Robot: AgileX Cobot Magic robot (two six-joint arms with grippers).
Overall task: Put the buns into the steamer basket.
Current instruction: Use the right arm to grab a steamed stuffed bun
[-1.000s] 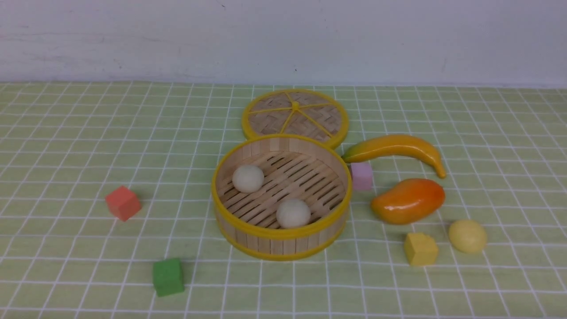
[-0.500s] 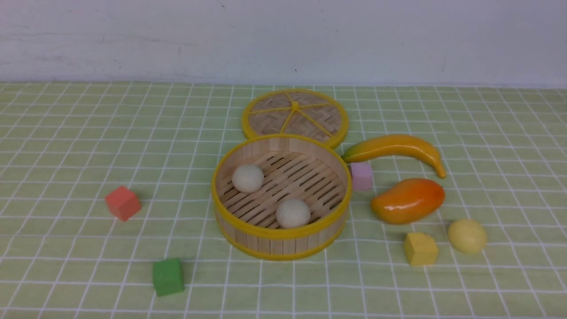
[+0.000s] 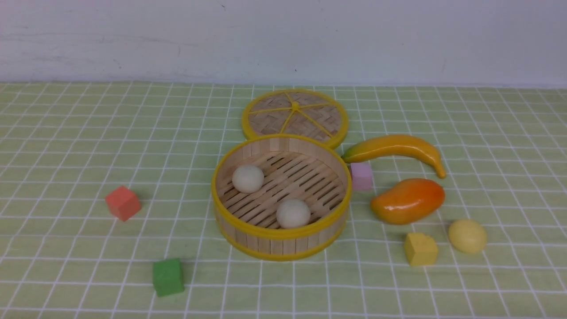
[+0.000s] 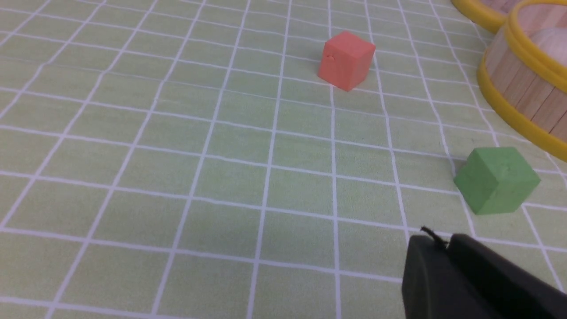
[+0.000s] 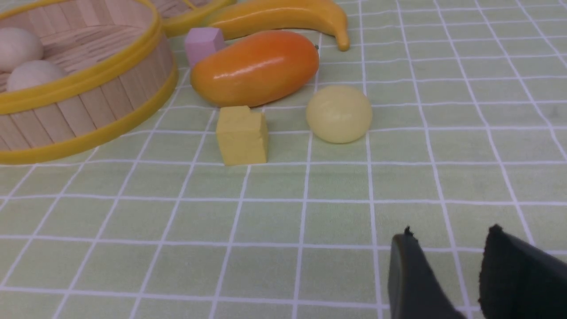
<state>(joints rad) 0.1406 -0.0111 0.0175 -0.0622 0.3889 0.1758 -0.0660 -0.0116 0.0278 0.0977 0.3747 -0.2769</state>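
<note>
**Last pick pending: nothing has moved in the past second**

Front view: The steamer basket point(image 3: 274, 244) sits at centre. Two cream buns rest on its slatted floor, one point(image 3: 248, 178) toward 10 o'clock and one point(image 3: 293, 213) toward 6 o'clock. The pale yellow bun point(image 3: 467, 236) lies outside on the checked cloth point(image 3: 79, 146), at about 4 o'clock from the basket. It is just beside the yellow cube point(image 3: 421, 249) and near the mango point(image 3: 407, 200). No arm shows here. Every object sits exactly where it did a second ago, so the task looks two-thirds done and paused between picks.

Left wrist view: The left gripper point(image 4: 443, 243) hangs over bare cloth near the green cube point(image 4: 496, 180). Its dark jaws are pressed together and hold nothing.

Right wrist view: The right gripper point(image 5: 451, 231) has its jaws apart and empty. The pale yellow bun lies ahead of it, well apart, with nothing in between. This arm seems best placed for the last pick.
</note>
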